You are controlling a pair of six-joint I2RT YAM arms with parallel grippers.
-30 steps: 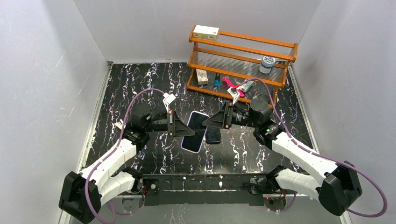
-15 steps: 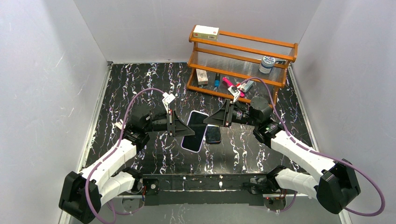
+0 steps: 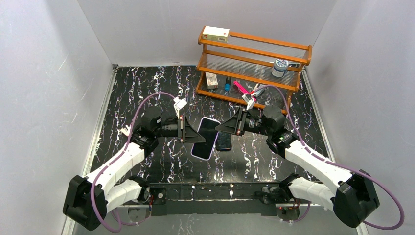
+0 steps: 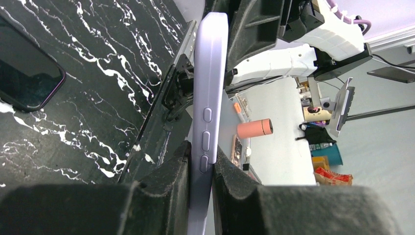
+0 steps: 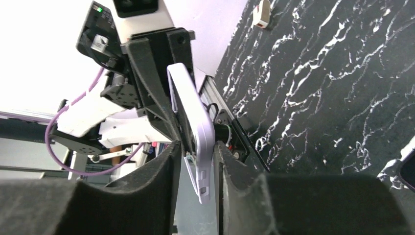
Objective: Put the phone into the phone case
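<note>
The phone case [image 3: 205, 139], pale lavender, hangs above the table between both arms. My left gripper [image 3: 196, 135] is shut on its long edge by the side buttons; in the left wrist view the case [image 4: 210, 63] stands edge-on between the pads of the gripper [image 4: 201, 157]. My right gripper [image 3: 222, 128] is partly open around the opposite end; in the right wrist view the case [image 5: 193, 112] sits between the pads of the gripper [image 5: 198, 152]. The black phone [image 3: 225, 142] lies flat on the table, partly under the case, and shows at the left of the left wrist view [image 4: 27, 73].
An orange wooden rack [image 3: 252, 49] stands at the back right with a small box [image 3: 215, 33] on top, a round tin [image 3: 280, 66] and several small items on its shelves. White walls close in the black marbled table [image 3: 147, 93] on three sides.
My right gripper's jaws have narrowed from wide apart around the case's end. The left gripper keeps its hold, and that arm has shifted slightly.
</note>
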